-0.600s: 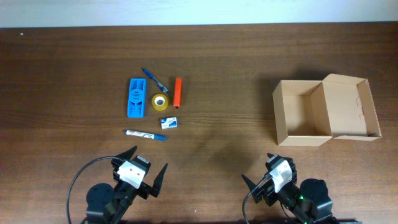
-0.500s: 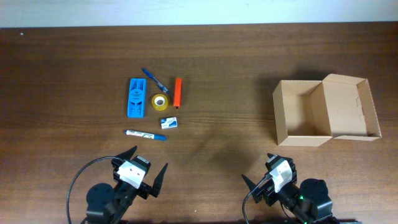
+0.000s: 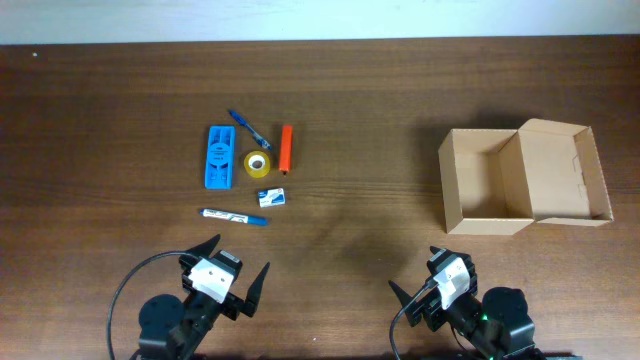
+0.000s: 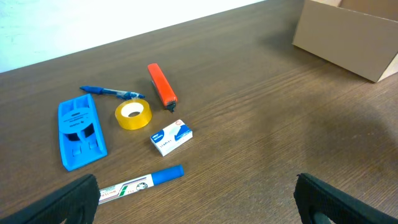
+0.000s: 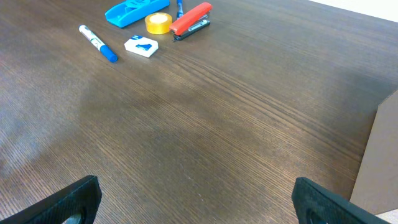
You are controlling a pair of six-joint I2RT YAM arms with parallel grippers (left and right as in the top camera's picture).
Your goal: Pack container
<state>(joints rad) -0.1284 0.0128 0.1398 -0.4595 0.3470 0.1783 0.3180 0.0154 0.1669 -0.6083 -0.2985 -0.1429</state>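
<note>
The container, an open tan cardboard box with its flap lid folded out to the right, stands empty at the right of the table. Left of centre lies a cluster of stationery: a blue plastic holder, a blue pen, an orange stapler, a yellow tape roll, a small white-blue box and a blue-capped marker. My left gripper hovers open at the near edge, just short of the marker. My right gripper is open and empty at the near right, below the container.
The table is dark brown wood; a pale wall runs along its far edge. Bare tabletop lies between the stationery and the container. Black cables loop behind both arms at the bottom edge.
</note>
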